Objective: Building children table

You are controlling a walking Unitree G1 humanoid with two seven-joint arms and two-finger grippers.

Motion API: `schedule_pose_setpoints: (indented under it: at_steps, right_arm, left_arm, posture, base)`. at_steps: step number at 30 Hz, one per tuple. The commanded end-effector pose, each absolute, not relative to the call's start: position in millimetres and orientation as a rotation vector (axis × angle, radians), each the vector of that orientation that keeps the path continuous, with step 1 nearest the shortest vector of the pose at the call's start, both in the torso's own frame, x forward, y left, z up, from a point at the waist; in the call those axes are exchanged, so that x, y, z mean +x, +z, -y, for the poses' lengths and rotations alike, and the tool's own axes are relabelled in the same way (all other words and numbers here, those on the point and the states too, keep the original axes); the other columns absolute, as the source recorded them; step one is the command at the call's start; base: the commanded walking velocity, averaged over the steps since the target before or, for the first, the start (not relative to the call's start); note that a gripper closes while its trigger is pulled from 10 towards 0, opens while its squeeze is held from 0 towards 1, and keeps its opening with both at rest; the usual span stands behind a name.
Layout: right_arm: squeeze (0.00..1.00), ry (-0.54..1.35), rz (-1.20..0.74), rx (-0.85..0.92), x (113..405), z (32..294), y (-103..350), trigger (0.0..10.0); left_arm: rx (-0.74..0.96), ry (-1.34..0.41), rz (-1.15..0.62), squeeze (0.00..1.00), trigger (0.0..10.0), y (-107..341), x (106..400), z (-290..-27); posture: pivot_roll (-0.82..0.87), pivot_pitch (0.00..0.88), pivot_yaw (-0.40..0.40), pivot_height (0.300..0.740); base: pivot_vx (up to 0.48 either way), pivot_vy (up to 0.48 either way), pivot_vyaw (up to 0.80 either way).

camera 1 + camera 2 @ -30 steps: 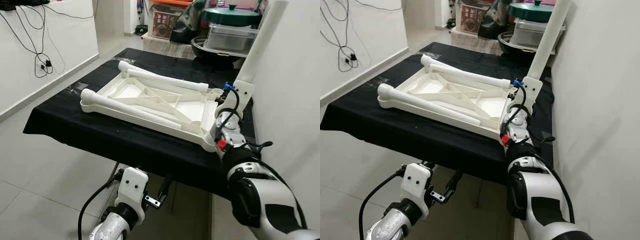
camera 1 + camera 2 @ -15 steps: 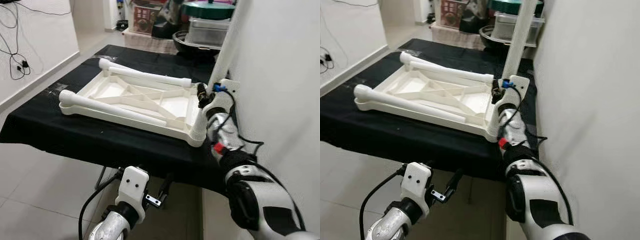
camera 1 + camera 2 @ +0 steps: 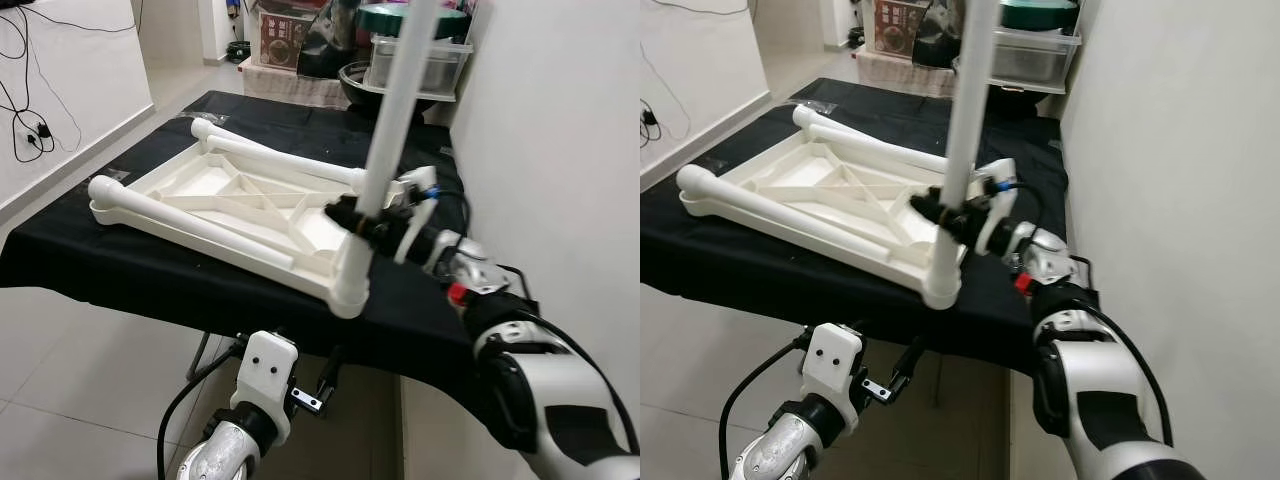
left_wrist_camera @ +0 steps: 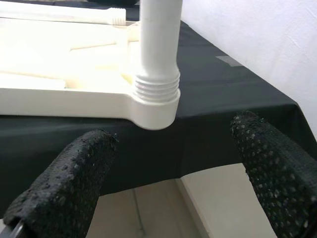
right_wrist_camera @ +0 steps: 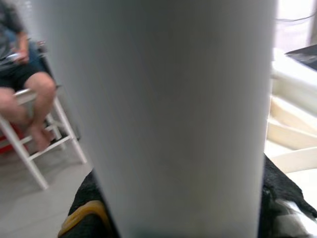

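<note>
A white children's tabletop [image 3: 250, 200] lies upside down on a black-clothed table [image 3: 150, 270]. Two white legs lie on it, one along the front [image 3: 190, 222] and one along the back [image 3: 280, 158]. A third leg [image 3: 390, 120] stands upright in the near right corner socket [image 4: 157, 106], with its threads [image 4: 157, 85] still showing above the rim. My right gripper [image 3: 362, 222] is shut on this leg low down, and the leg [image 5: 168, 124] is seen up close in the right wrist view. My left gripper [image 3: 322, 382] is just in front of the table's front edge, its fingers [image 4: 69, 183] open.
A white wall [image 3: 560, 150] runs close along the table's right side. Storage boxes and a green-lidded pot [image 3: 410, 20] crowd the far end. Cables [image 3: 35, 120] hang on the left wall above tiled floor. A person [image 5: 22, 84] sits on a white chair.
The camera has shifted. My right gripper has turned about the upright leg at the near right corner, where it still stands in the socket. The left arm stayed low.
</note>
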State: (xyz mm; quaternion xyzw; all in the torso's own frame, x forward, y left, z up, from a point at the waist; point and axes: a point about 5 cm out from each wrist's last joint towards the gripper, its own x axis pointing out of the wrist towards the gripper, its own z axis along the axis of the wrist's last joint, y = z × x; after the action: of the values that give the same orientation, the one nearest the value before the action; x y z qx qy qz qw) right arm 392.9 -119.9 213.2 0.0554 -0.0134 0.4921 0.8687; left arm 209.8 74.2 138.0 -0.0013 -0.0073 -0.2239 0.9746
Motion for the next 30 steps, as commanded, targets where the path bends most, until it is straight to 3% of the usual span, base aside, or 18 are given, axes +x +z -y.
schedule_pose_setpoints:
  at_steps: [1,3,4,8,9,12,14,16,19,24,27,28,29,30]
  right_arm:
    - [0.00,1.008,0.040,0.071,395,112,217,3.2]
    - [0.00,1.003,0.043,0.072,396,111,218,3.2]
    - [0.00,0.962,0.055,0.068,398,111,220,0.0]
    - [0.00,0.771,0.083,0.085,406,117,227,0.0]
    - [0.00,0.571,0.067,0.081,412,129,224,0.0]
    - [0.00,0.456,0.060,0.055,415,137,222,0.0]
    - [0.00,0.199,0.021,0.029,418,155,216,0.0]
    - [0.00,0.129,0.012,0.021,418,161,214,0.0]
    - [0.00,-0.253,-0.012,0.008,413,189,205,0.0]
    - [0.00,-0.483,0.007,0.067,407,194,202,0.0]
    - [0.00,-0.526,0.007,0.093,405,190,201,0.0]
    - [0.00,-0.512,0.003,0.126,406,181,199,1.8]
    - [0.00,-0.512,0.003,0.126,406,181,199,1.8]
    - [0.00,-0.491,0.007,0.151,407,174,199,10.0]
  left_arm:
    - [0.000,-0.446,0.000,0.00,10.0,135,210,-73]
    - [0.000,-0.445,0.000,0.00,10.0,135,210,-73]
    - [-0.001,-0.445,0.000,0.00,10.0,135,210,-73]
    - [-0.002,-0.445,0.000,0.00,10.0,135,209,-73]
    - [-0.003,-0.446,-0.001,0.00,10.0,134,209,-73]
    - [-0.004,-0.448,-0.002,0.00,10.0,134,209,-73]
    - [-0.003,-0.451,-0.002,0.00,10.0,134,209,-74]
    - [-0.003,-0.452,-0.002,0.00,10.0,134,209,-74]
    - [0.003,-0.458,-0.005,0.00,10.0,133,209,-74]
    - [0.004,-0.462,-0.006,0.00,10.0,132,209,-74]
    - [0.005,-0.462,-0.007,0.00,10.0,132,209,-74]
    - [0.006,-0.461,-0.007,0.00,10.0,132,209,-74]
    - [0.006,-0.461,-0.007,0.00,10.0,132,209,-74]
    - [0.006,-0.460,-0.007,0.00,10.0,132,210,-73]
  posture:
    - [0.10,0.060,-0.109,0.740]
    - [0.10,0.060,-0.109,0.740]
    - [0.10,0.061,-0.111,0.740]
    - [0.10,0.057,-0.112,0.740]
    - [0.10,0.049,-0.111,0.740]
    - [0.09,0.046,-0.108,0.740]
    - [0.09,0.045,-0.105,0.740]
    - [0.09,0.045,-0.105,0.740]
    - [0.09,0.036,-0.096,0.740]
    - [0.09,0.031,-0.092,0.740]
    - [0.09,0.030,-0.096,0.740]
    - [0.09,0.033,-0.097,0.740]
    - [0.09,0.033,-0.097,0.740]
    - [0.09,0.036,-0.097,0.740]
  base:
    - [0.000,0.000,0.00]
    - [0.000,0.000,0.00]
    - [0.000,0.000,0.00]
    - [0.000,0.000,0.00]
    - [0.000,0.000,0.00]
    - [0.000,0.000,0.00]
    - [0.000,0.000,0.00]
    - [0.000,0.000,0.00]
    - [0.000,0.000,0.00]
    - [0.000,0.000,0.00]
    - [0.000,0.000,0.00]
    - [0.000,0.000,0.00]
    - [0.000,0.000,0.00]
    - [0.000,0.000,0.00]
